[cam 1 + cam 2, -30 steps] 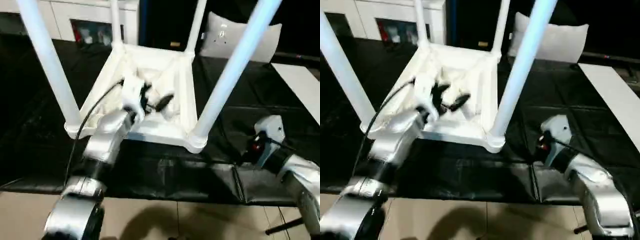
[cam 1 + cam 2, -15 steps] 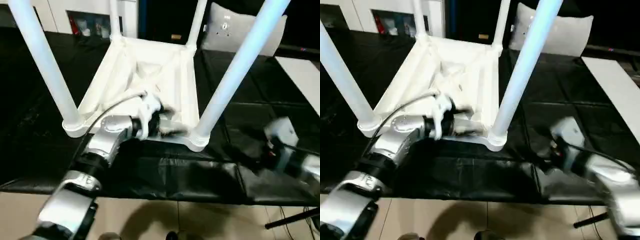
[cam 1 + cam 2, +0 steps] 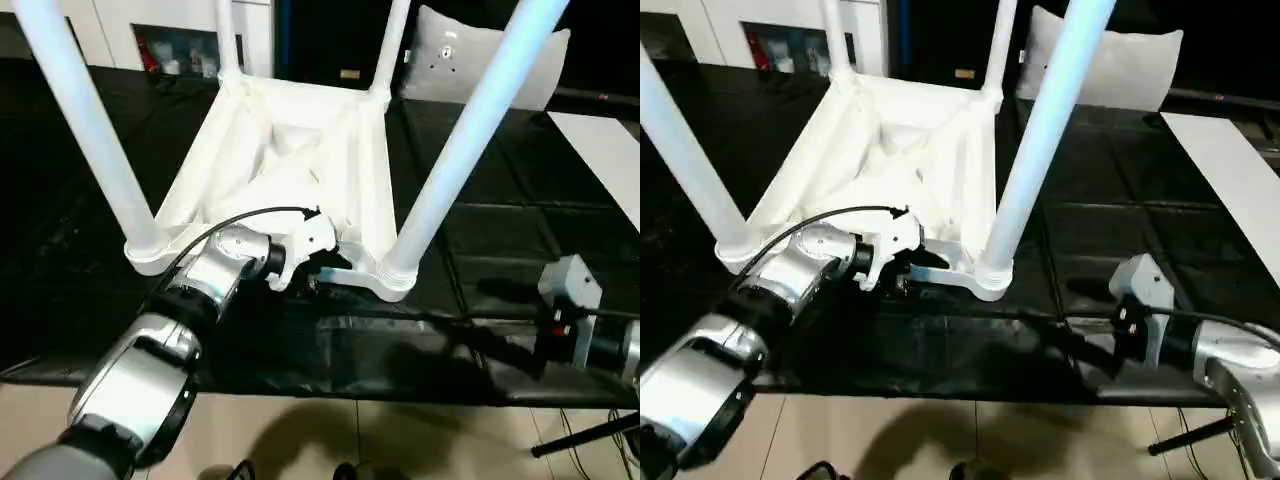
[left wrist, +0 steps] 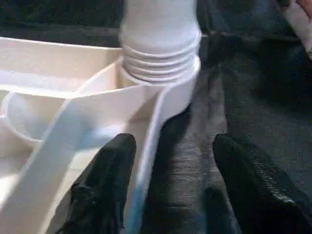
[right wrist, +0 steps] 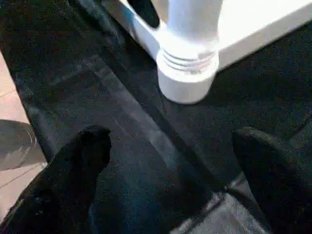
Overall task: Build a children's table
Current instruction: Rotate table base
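Note:
The children's table [image 3: 290, 150] lies upside down on the black-sheeted work table [image 3: 500, 240], white and ribbed, with its tapered legs standing up, the near-right leg [image 3: 465, 130] closest to both arms. My left gripper [image 4: 173, 146] is open and straddles the table top's near rim [image 4: 151, 126] just short of the near-right corner socket [image 4: 161, 53]: one finger sits inside the rim, the other outside over the sheet. My right gripper [image 5: 170, 141] is open wide above the black sheet, apart from the same socket [image 5: 187, 73] and holding nothing.
A white cushion-like piece [image 3: 480, 60] lies at the back right and a white board [image 3: 605, 165] at the far right. White cabinets [image 3: 150, 30] stand behind. The work table's front edge runs just below my arms, with tiled floor [image 3: 300, 430] beyond.
My left gripper has come down from above the ribbed underside to the near rim, its fingers narrowing. My right arm has drawn back to the right and lower.

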